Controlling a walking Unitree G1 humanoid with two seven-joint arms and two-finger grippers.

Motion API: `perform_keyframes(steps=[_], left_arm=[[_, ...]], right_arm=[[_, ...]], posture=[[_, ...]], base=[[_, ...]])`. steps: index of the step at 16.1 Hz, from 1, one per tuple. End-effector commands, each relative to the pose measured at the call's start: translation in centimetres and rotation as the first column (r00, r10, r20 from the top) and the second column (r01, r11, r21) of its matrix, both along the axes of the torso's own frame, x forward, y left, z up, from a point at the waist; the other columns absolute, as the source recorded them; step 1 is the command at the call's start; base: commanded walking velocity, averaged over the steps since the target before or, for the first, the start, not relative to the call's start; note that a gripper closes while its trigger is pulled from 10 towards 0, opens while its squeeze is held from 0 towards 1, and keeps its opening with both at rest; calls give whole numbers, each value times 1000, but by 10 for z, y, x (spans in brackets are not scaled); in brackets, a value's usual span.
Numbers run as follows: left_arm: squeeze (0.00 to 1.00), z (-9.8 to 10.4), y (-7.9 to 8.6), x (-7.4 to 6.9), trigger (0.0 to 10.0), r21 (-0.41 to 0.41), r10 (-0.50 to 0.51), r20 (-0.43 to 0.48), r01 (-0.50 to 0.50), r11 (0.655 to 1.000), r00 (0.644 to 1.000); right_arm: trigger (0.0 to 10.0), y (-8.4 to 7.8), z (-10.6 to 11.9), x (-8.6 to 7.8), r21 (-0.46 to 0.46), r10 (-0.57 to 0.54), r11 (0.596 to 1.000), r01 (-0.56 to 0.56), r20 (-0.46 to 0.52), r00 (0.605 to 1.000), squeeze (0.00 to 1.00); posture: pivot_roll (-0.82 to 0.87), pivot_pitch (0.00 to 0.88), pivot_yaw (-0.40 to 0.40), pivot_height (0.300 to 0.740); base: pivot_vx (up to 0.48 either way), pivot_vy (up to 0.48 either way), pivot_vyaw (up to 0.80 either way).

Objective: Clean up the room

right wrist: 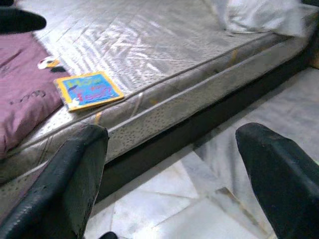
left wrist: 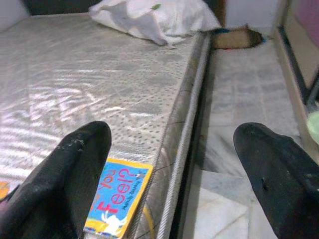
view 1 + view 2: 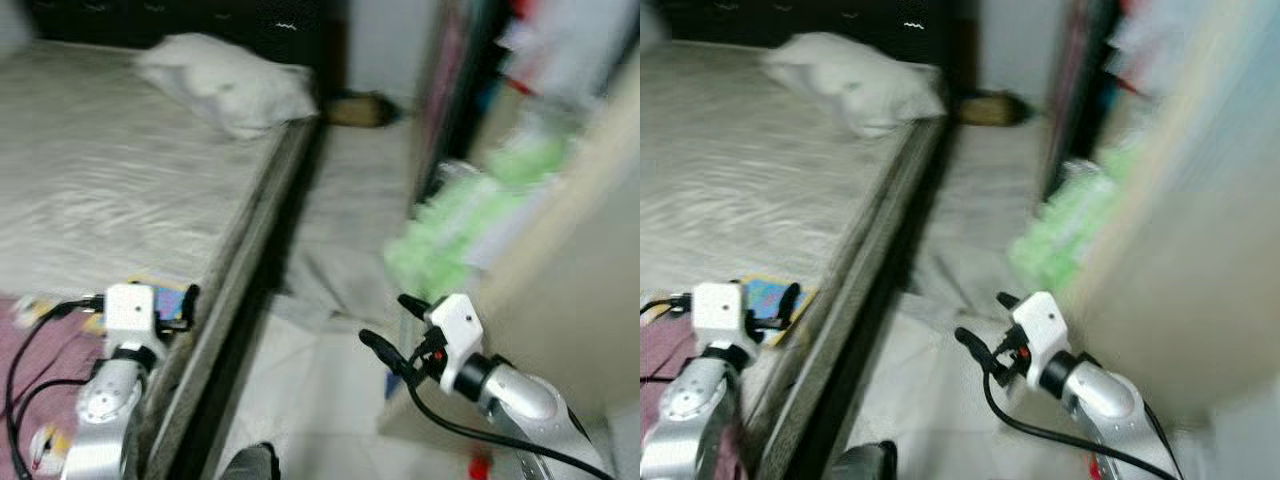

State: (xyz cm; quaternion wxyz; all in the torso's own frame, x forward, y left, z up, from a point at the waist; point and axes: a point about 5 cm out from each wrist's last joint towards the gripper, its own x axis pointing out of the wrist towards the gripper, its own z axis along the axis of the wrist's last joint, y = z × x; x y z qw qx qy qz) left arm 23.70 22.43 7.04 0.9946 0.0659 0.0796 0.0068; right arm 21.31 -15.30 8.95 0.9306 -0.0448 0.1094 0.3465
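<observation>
A blue and yellow children's book (image 1: pixel 88 90) lies flat near the mattress's (image 3: pixel 120 190) near edge, beside a purple cloth (image 1: pixel 22 97). My left gripper (image 2: pixel 172 189) hovers open short of the book (image 2: pixel 117 196), well above the bed's edge, with nothing between its fingers (image 2: pixel 75 169). Off to the side of the bed, my right gripper (image 3: pixel 388 320) is open and empty above the pale tiled floor (image 3: pixel 320 400). A white pillow (image 3: pixel 230 80) rests at the far corner of the bed. The eye views are blurred.
A narrow aisle of floor runs between the bed and a tall shelf unit (image 3: pixel 560 260) on the right, where something pale green (image 3: pixel 455 220) sticks out. A brown object (image 3: pixel 355 108) lies on the floor at the aisle's far end.
</observation>
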Motion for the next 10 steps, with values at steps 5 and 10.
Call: perform_keyframes(steps=[5,10], left_arm=[[0,-2,4,-2,10000,3,14,-13,-14,1000,1000],[0,-2,0,-1,10000,-7,6,-10,-6,1000,1000]], right_arm=[[10000,1,7,12,19,-99,995,98,66,993,0],[10000,1,12,25,35,-212,977,209,125,969,0]], posture=[[-46,82,-36,740],[-43,71,-35,740]], base=[[0,0,775],[0,0,123]])
